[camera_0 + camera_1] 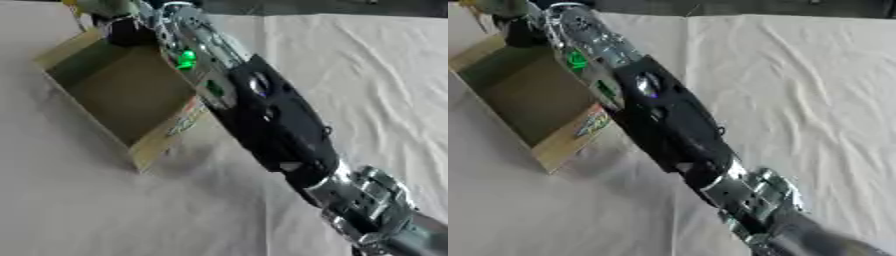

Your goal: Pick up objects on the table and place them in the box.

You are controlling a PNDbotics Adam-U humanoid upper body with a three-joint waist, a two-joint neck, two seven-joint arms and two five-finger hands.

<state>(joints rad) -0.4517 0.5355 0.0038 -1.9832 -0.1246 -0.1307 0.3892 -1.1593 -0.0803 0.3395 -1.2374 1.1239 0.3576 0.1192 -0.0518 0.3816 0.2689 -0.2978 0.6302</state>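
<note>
With my right hand (122,27) over the box's (131,95) far corner, fingers unclear, I'd release well inside the rim.

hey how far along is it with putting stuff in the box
Done: cannot confirm; the cardboard box shows only a bare floor inside. In hand: the right arm reaches diagonally to the box's far corner, where the right hand is over the rim with something yellowish-green; the grip is unclear. Left: no other objects show on the white cloth.

my right arm (667,125) stretches diagonally to the box's (557,145) far corner; the right hand (522,32) there is dark, its fingers unclear.
</note>
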